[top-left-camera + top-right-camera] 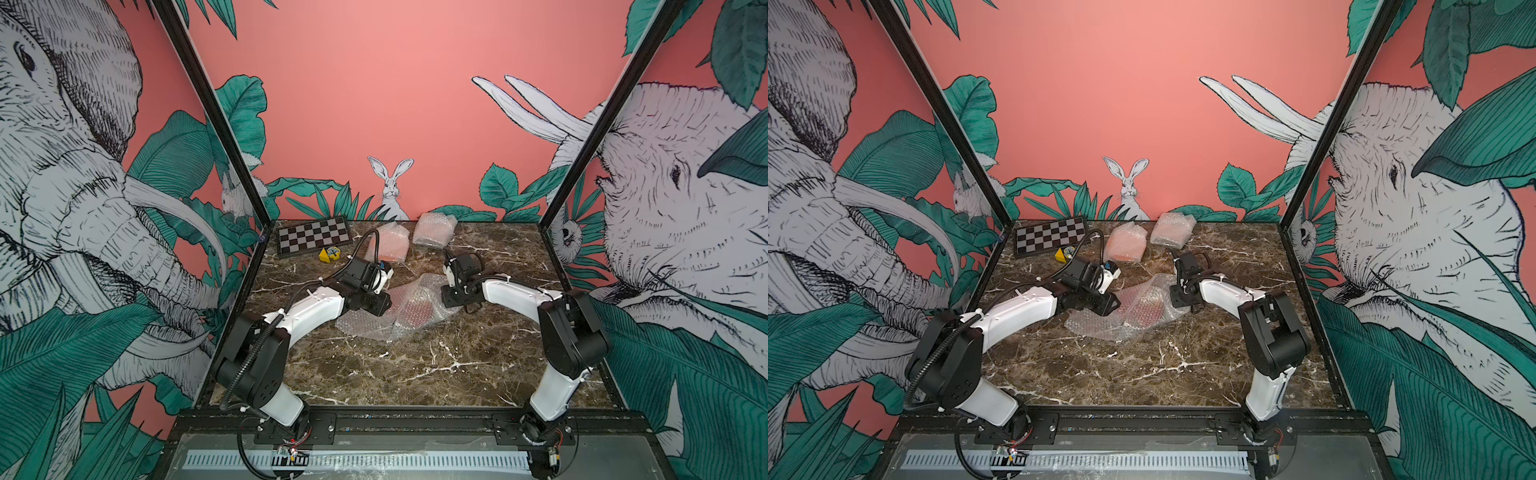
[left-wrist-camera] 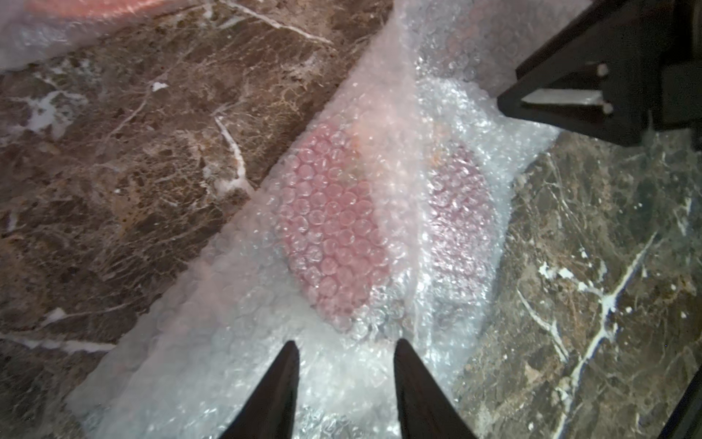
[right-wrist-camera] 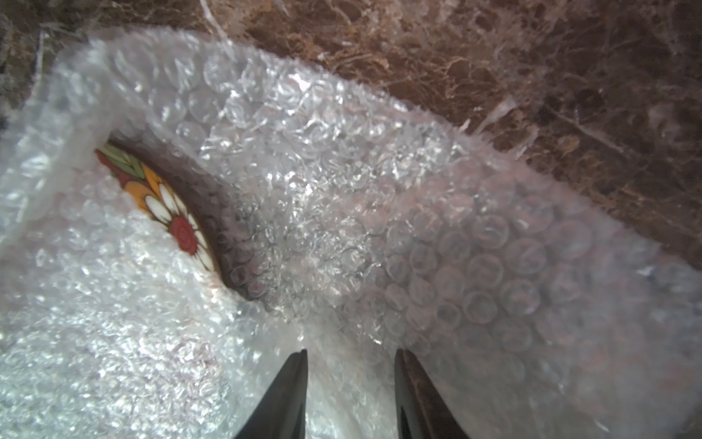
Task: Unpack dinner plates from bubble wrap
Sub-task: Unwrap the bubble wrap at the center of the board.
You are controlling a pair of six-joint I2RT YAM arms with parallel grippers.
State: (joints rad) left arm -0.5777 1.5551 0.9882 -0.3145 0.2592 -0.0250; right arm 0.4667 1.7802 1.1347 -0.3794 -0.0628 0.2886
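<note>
Since the flowered plate shows through only one open fold of the bubble wrap at mid-table, that flap should be peeled aside low and flat. The left gripper hangs over the sheet, jaws parted, holding nothing. The right gripper stands part-open at a ridge of wrap — gripped or not, I cannot tell. Farther back, an orange-tinted bundle and a paler bundle lie wrapped near the wall.

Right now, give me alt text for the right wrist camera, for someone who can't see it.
A flowered plate peeks edge-on from a fold in crumpled bubble wrap on a brown marble table. The right gripper hangs close over the wrap, fingertips apart; whether it pinches any is unclear.
</note>
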